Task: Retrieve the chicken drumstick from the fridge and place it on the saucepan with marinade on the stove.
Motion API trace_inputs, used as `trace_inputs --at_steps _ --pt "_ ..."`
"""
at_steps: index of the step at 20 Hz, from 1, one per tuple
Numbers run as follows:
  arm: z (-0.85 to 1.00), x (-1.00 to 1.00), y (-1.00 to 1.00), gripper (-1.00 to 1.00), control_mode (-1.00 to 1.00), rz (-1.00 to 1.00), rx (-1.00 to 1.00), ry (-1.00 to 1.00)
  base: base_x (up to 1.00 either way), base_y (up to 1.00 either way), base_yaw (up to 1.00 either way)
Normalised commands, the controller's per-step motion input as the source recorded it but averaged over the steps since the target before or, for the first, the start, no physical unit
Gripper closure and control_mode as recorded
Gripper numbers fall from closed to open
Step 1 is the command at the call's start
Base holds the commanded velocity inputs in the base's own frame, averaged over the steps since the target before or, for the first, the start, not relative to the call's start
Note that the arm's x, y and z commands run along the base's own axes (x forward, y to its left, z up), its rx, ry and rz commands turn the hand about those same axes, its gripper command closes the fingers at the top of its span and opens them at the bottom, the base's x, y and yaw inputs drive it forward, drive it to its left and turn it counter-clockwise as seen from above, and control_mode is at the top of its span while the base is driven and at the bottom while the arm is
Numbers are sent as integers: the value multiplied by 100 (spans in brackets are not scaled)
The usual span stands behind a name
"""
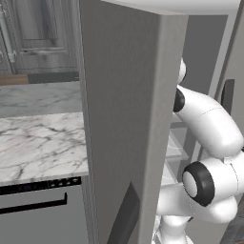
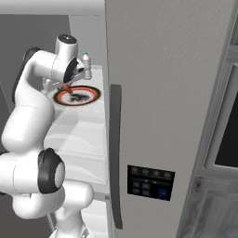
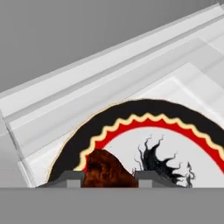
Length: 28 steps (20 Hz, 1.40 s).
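Note:
The fridge (image 2: pixel 167 93) stands open, and my arm reaches in between its grey doors (image 1: pixel 124 95). On an upper shelf lies a round plate (image 2: pixel 88 96) with a black and red scalloped rim (image 3: pixel 175 131). The chicken drumstick (image 3: pixel 107 170), a dark golden-brown lump, sits at the plate's near edge. My gripper (image 3: pixel 108 177) is shut on it, one fingertip (image 3: pixel 72 177) on each side. From the right base view the gripper (image 2: pixel 69 86) hangs just over the plate's left rim with the drumstick (image 2: pixel 68 89) under it. The saucepan and the stove are out of view.
A small clear bottle (image 2: pixel 86 62) stands behind the plate, close to the hand. White shelves (image 2: pixel 79 135) lie below. The door carries a dark handle (image 2: pixel 115 153) and a dispenser panel (image 2: pixel 151 182). A marble counter (image 1: pixel 38 143) over a dishwasher (image 1: pixel 38 214) lies left.

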Motion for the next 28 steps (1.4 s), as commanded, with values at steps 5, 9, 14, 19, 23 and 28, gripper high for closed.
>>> trace_inputs --at_steps 5,9,14,19,23,28 --pt "16 -70 0 100 -100 0 -1 -5 0 0 0" --pt "2 -96 0 100 -100 0 0 -12 0 0 0" --pt "0 -100 0 100 -100 0 0 -19 0 0 0" --pt "33 -100 -4 100 -100 0 2 -21 0 0 0" --pt "42 -100 -18 100 -100 0 2 -16 0 0 0" --pt "27 -100 -43 100 -100 0 0 -16 0 0 0"
